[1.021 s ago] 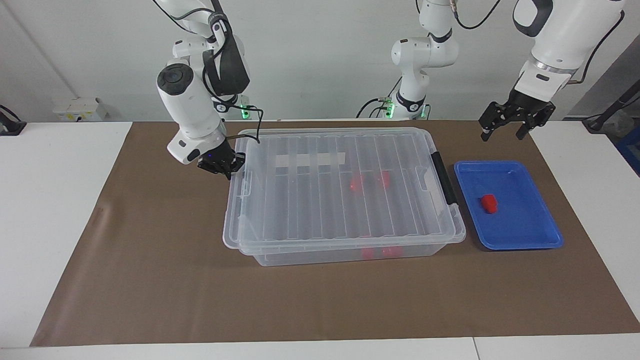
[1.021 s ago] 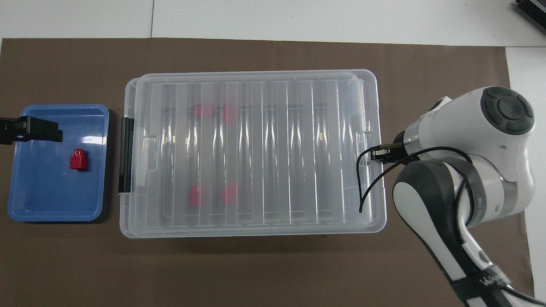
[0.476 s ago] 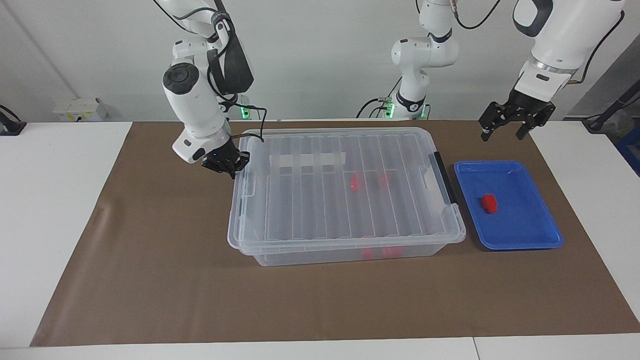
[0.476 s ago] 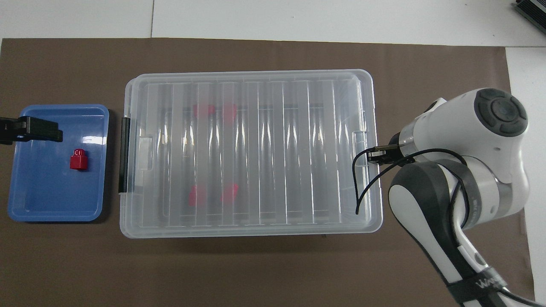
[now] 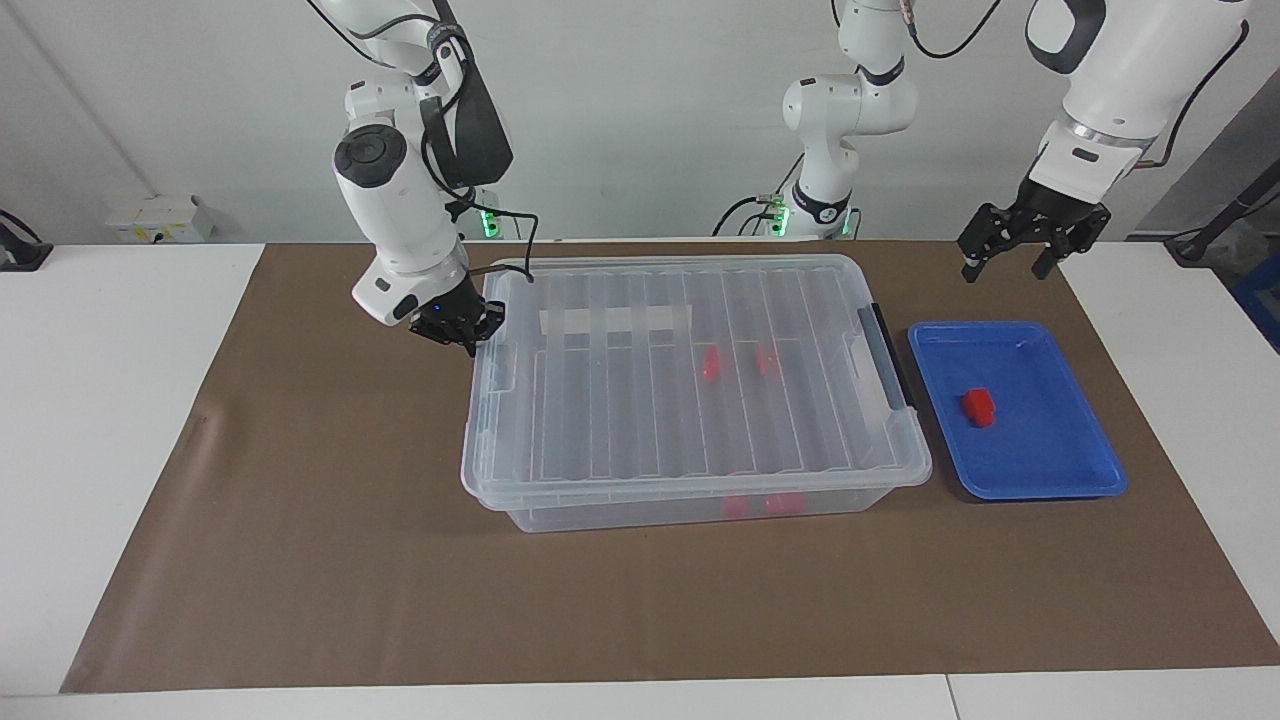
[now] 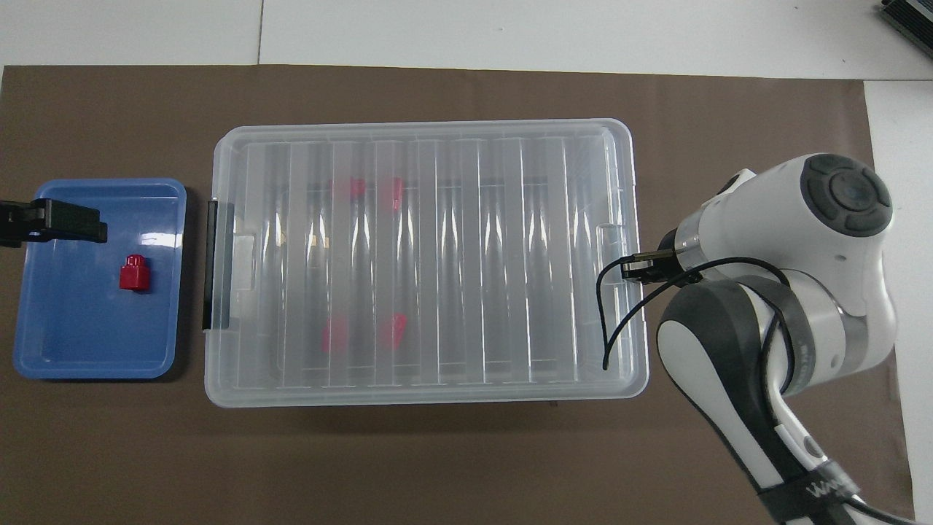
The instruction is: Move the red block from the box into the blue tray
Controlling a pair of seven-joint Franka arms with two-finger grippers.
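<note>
The box [image 5: 620, 515] is a clear bin in the middle of the brown mat, and it also shows in the overhead view [image 6: 423, 395]. Its ribbed lid [image 5: 640, 400] lies flat on the box. My right gripper [image 5: 468, 334] is shut on the lid's edge, as the overhead view [image 6: 631, 268] also shows. Several red blocks [image 6: 334, 337] lie inside the box under the lid. Another red block [image 5: 979, 407] lies in the blue tray [image 5: 1040, 470] beside the box at the left arm's end. My left gripper [image 5: 1005, 264] hangs open and empty over the tray's edge away from the box.
A black handle [image 5: 886, 355] sits on the box's end next to the tray. The brown mat [image 5: 300, 520] covers the table around the box. A black cable [image 6: 609, 321] from the right arm hangs over the lid's corner.
My right gripper has moved slightly toward the left arm's end with the lid edge in it. The left arm has not moved.
</note>
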